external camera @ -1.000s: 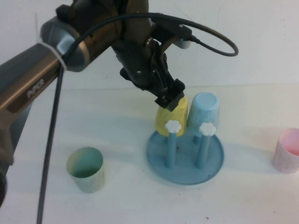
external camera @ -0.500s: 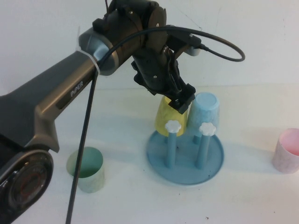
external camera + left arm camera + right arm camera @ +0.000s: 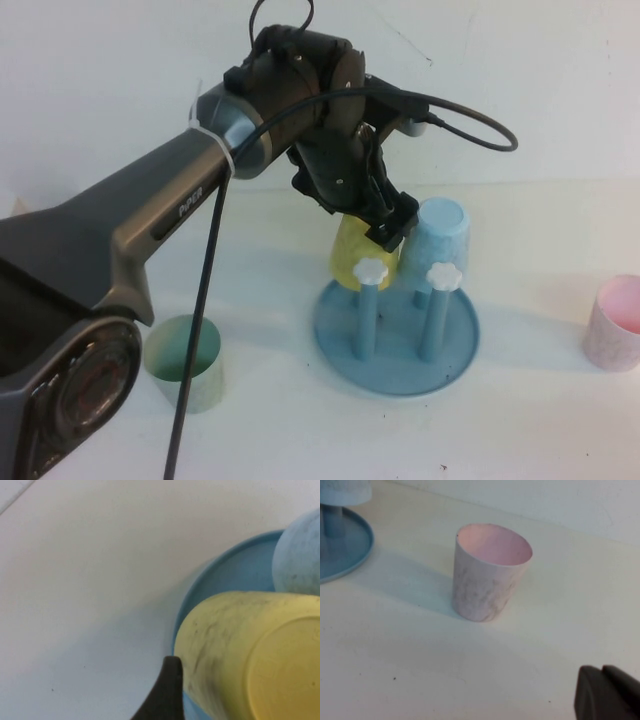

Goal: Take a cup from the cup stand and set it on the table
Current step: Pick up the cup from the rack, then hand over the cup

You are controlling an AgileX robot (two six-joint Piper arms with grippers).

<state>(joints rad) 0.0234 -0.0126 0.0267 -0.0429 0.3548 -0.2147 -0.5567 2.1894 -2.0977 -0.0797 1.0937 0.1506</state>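
The yellow cup (image 3: pixel 353 258) sits upside down on a back peg of the blue cup stand (image 3: pixel 396 342), next to an upturned light blue cup (image 3: pixel 440 238). My left gripper (image 3: pixel 394 224) is down at the yellow cup's top, between the two cups. In the left wrist view the yellow cup (image 3: pixel 250 655) fills the space between the jaws; one dark finger (image 3: pixel 165 692) lies beside its wall and the other is out of view. The jaws look open around it. My right gripper (image 3: pixel 607 692) is shut and empty, low over the table (image 3: pixel 260 290).
A pale green cup (image 3: pixel 184 362) stands upright at the front left. A pink cup (image 3: pixel 614 322) stands at the right edge, and also shows in the right wrist view (image 3: pixel 490 572). Two bare front pegs with white knobs (image 3: pixel 371 270) rise before the yellow cup.
My left arm has reached further in, and its gripper has moved slightly right and down onto the yellow cup. The cups and the stand have not moved.
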